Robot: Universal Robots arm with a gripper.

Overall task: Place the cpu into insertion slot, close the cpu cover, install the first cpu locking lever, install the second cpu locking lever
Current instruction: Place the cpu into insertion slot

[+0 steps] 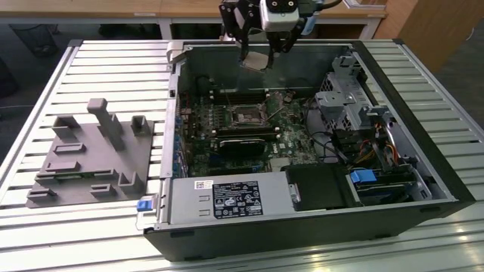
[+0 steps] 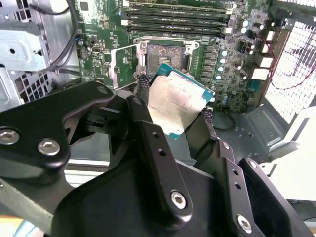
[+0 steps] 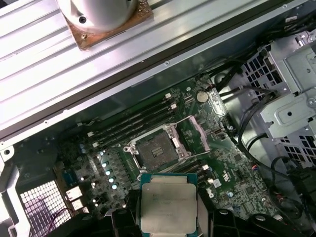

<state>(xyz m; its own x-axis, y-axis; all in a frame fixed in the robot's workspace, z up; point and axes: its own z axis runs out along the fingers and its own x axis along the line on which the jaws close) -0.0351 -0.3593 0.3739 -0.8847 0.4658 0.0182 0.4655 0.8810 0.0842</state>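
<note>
One step of four is in hand, placing: the gripper (image 2: 175, 98) clamps the cpu (image 2: 180, 106) between its jaws above the bare insertion slot (image 3: 155, 148), cpu cover (image 3: 196, 132) open. Seating it likely needs square alignment.

Gripper (image 2: 175, 98): matte black linkage arms, 2 slim fingers (image 2: 141, 114), silver hex-socket screws (image 2: 178, 199). Wrist housing (image 1: 281, 12): pale grey block, black brackets; black cable (image 1: 327, 4) at its 2 o'clock, exterior view.
</note>
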